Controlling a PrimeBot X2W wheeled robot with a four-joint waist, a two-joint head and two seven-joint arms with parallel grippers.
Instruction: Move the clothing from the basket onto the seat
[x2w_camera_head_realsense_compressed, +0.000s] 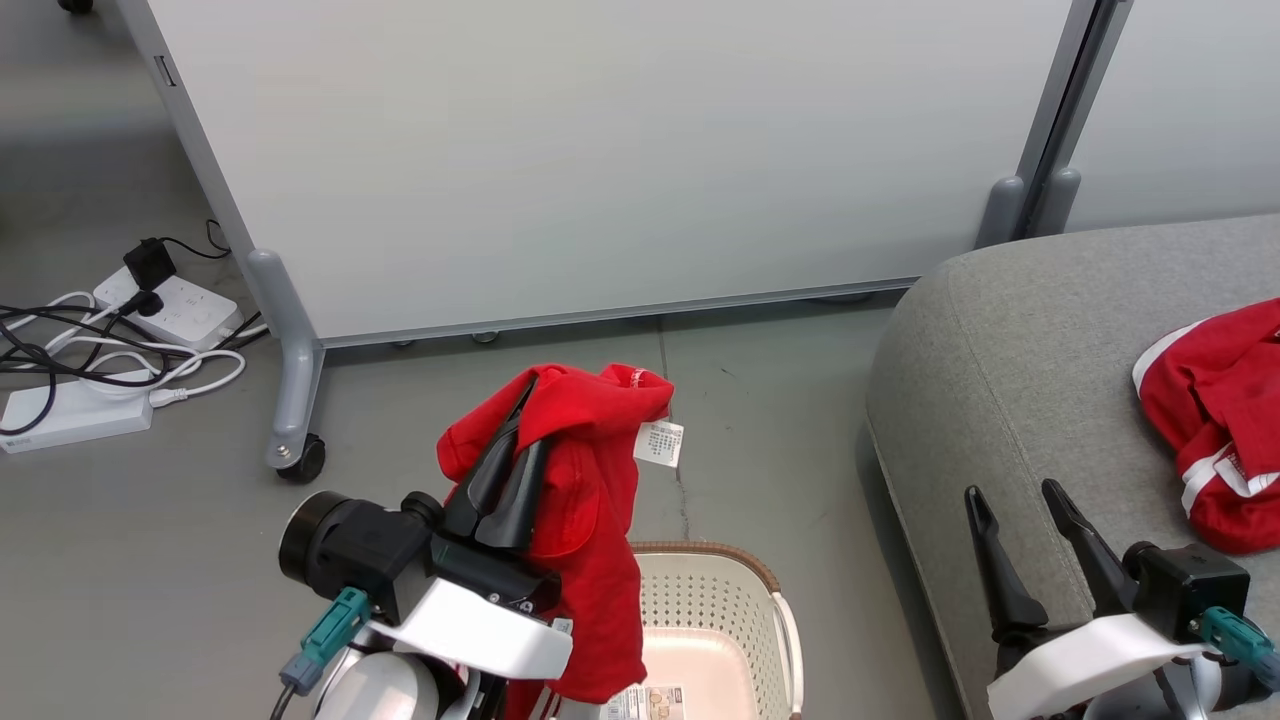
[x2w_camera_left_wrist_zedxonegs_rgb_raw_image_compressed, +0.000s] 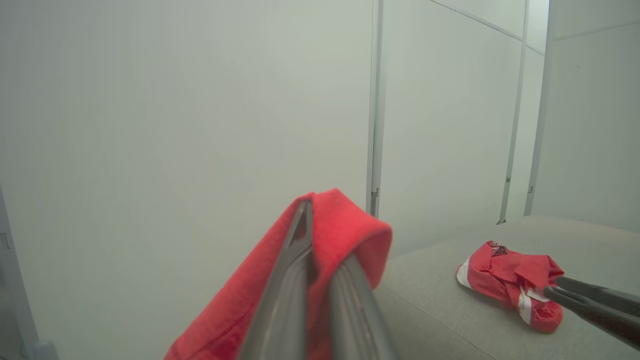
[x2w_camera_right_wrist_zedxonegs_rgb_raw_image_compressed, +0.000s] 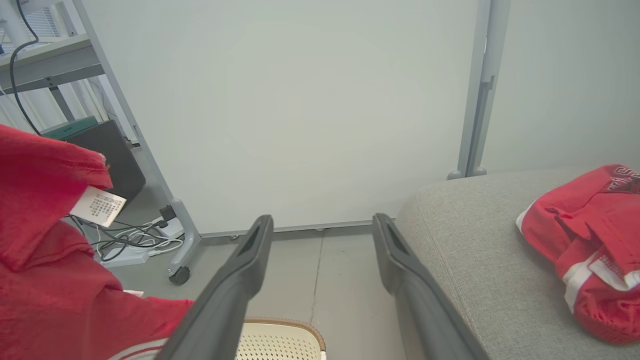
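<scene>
My left gripper (x2w_camera_head_realsense_compressed: 528, 392) is shut on a red garment (x2w_camera_head_realsense_compressed: 590, 500) and holds it up above the basket (x2w_camera_head_realsense_compressed: 775, 600), the cloth draping down over the fingers with a white tag hanging off it. In the left wrist view the red fabric (x2w_camera_left_wrist_zedxonegs_rgb_raw_image_compressed: 345, 230) wraps the closed fingertips. A second red-and-white garment (x2w_camera_head_realsense_compressed: 1220, 420) lies bunched on the grey seat (x2w_camera_head_realsense_compressed: 1000, 350) at the right. My right gripper (x2w_camera_head_realsense_compressed: 1015, 495) stands open above the seat's front edge, nothing between its fingers, left of that garment (x2w_camera_right_wrist_zedxonegs_rgb_raw_image_compressed: 595, 235).
A grey wheeled partition panel (x2w_camera_head_realsense_compressed: 600, 150) stands behind, its caster foot (x2w_camera_head_realsense_compressed: 295, 455) on the floor at left. Power strips and tangled cables (x2w_camera_head_realsense_compressed: 110, 350) lie on the floor at far left. Grey floor separates the basket and the seat.
</scene>
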